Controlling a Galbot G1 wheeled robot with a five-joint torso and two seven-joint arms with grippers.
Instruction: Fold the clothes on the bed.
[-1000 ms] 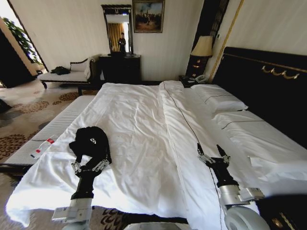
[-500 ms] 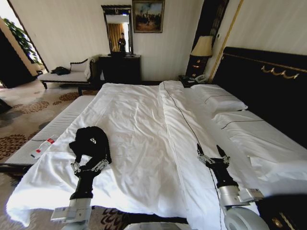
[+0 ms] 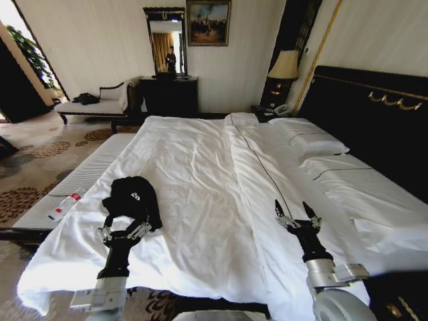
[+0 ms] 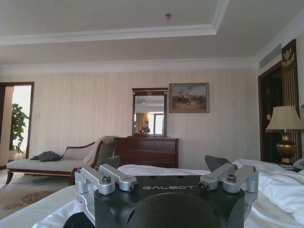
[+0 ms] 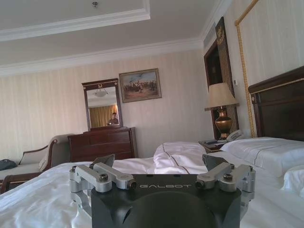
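The clothes (image 3: 132, 196) are a black T-shirt bunched in a heap on the near left part of the bed (image 3: 200, 167), with a bit of white lettering showing. My left gripper (image 3: 125, 225) hovers open just in front of the heap, its fingers close to the near edge of the fabric and holding nothing. Over the near right side of the white duvet, my right gripper (image 3: 291, 208) is open and empty. In the left wrist view the left gripper (image 4: 164, 164) has its fingers spread wide. The right gripper (image 5: 159, 161) looks the same in the right wrist view.
A pale striped bench (image 3: 73, 180) runs along the bed's left side with a small red-labelled bottle (image 3: 63, 206) on it. The dark headboard (image 3: 374, 127) and pillows (image 3: 314, 144) are at the right. A chaise (image 3: 93, 105), dresser (image 3: 168, 93) and lamp (image 3: 284, 65) stand by the far wall.
The whole head view has shifted slightly, so the camera moved. Both grippers stay open and are now a little further left relative to the bed and the T-shirt.
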